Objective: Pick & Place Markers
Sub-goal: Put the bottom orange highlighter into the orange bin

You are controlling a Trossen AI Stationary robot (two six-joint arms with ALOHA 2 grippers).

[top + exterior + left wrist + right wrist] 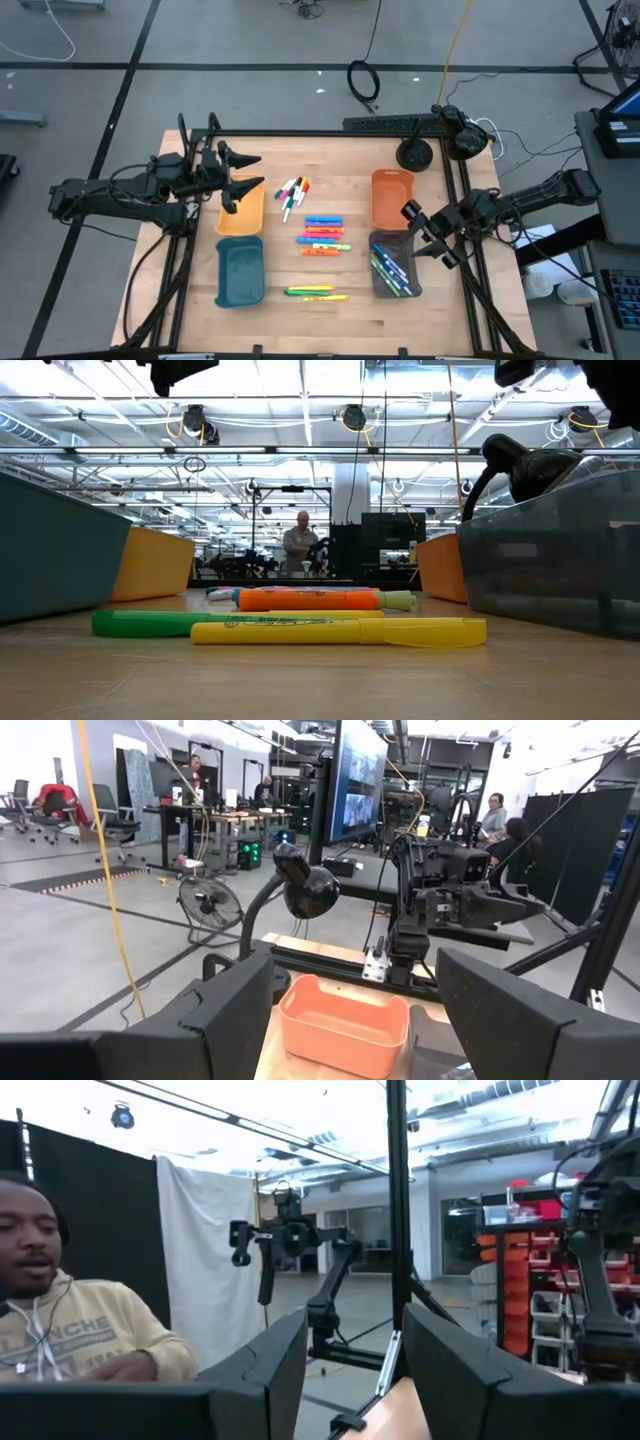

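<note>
The markers lie loose on the wooden table between the trays. There is a fan of thin white pens (292, 192), a stack of blue, pink, orange and green highlighters (322, 235), and a green and two yellow ones (315, 292) nearest the front. In the low view a yellow highlighter (340, 630) lies in front of a green one (150, 623) and an orange one (310, 599). Several more markers (390, 270) rest in the clear tray (375, 245). My left gripper (250, 176) hovers open above the yellow tray (240, 215). My right gripper (427, 235) hovers open by the clear tray's right edge.
A teal tray (240, 272) sits in front of the yellow one, and an orange tray (392, 197) behind the clear one. A black lamp-like stand (414, 153) is at the table's far right corner. A person (70, 1330) shows in the right wrist view, beyond the table.
</note>
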